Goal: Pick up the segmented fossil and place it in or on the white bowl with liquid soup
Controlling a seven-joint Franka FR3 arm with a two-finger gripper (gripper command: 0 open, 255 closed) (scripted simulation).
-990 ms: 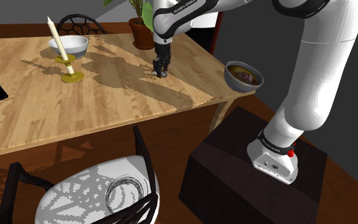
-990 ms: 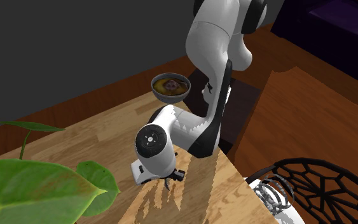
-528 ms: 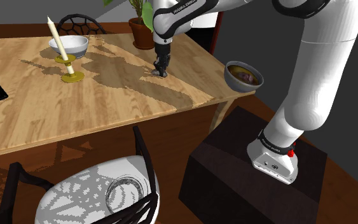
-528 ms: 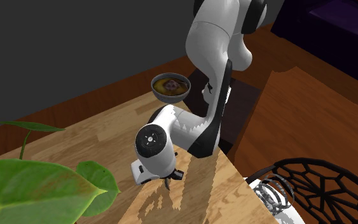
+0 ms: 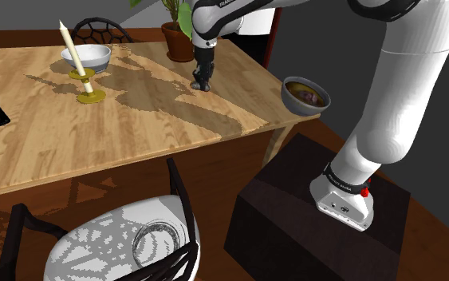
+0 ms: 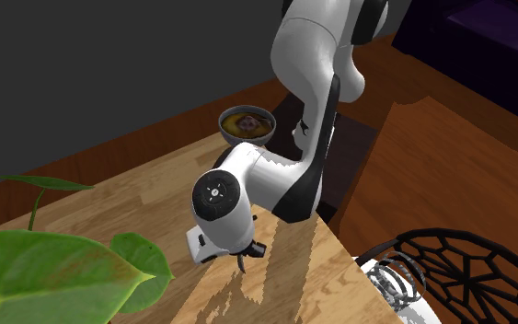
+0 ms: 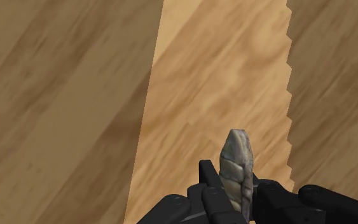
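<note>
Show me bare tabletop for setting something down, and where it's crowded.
Bare: the wide stretch of table from the yellow candle holder to the near edge, and the strip between the gripper, clasping the fossil, and the soup bowl. Crowded: around the white bowl and by the potted plant.

The gripper (image 5: 202, 84) holds the fossil (image 7: 238, 167) over the table (image 5: 135, 120), in front of the potted plant (image 5: 177, 36). In the shoulder view, the soup bowl (image 5: 305, 93) lies on the table's near right corner; 1 candle (image 5: 72, 52) and a second bowl (image 5: 87, 56) stand far left.
</note>
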